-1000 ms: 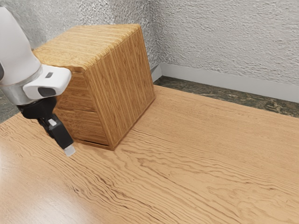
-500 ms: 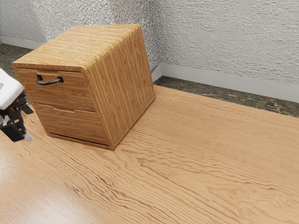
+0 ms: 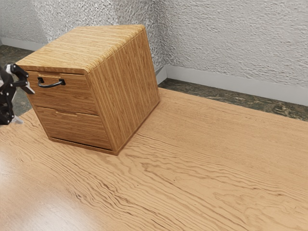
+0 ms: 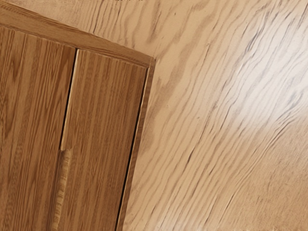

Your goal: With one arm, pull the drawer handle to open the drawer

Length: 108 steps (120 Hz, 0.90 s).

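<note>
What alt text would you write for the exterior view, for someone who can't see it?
A small wooden cabinet with two shut drawers stands on a wooden table by a rough grey wall. The top drawer has a black handle; the robot's black hand hangs at the exterior view's left edge, not touching it.

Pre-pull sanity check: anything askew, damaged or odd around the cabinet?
Nothing stands out. The cabinet sits flat on the table; upper drawer and lower drawer are flush and shut, the black handle intact on the upper one. The gripper is apart from it, at the exterior view's left edge.
</note>
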Tool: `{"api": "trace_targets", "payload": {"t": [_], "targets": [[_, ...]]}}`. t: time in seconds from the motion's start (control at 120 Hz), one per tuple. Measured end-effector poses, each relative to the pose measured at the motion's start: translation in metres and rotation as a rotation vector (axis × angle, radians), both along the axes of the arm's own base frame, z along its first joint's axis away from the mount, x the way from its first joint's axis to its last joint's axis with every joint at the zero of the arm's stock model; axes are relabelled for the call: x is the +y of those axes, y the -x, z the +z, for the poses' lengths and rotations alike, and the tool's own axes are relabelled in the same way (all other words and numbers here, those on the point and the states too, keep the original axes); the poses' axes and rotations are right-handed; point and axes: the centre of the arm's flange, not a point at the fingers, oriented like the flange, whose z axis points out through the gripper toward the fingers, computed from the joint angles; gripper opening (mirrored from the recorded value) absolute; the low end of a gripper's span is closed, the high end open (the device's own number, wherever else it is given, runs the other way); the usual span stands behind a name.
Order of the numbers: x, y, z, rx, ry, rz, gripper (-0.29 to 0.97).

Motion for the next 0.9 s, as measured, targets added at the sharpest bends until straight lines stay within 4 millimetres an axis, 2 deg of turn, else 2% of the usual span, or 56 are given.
{"api": "trace_targets", "payload": {"t": [0.1, 0.317, 0.45, 0.6, 0.717, 0.9], "targets": [[0.015, -0.011, -0.002, 0.007, -0.014, -0.049, 0.68], [0.037, -0.006, -0.004, 0.023, -0.032, -0.087, 0.68], [0.051, -0.017, -0.001, -0.003, -0.016, -0.126, 0.68], [0.072, -0.037, -0.019, 0.005, 0.010, -0.151, 0.68], [0.076, -0.044, -0.026, -0.002, 0.008, -0.173, 0.68], [0.084, -0.050, -0.018, -0.046, -0.008, -0.190, 0.68]]}}
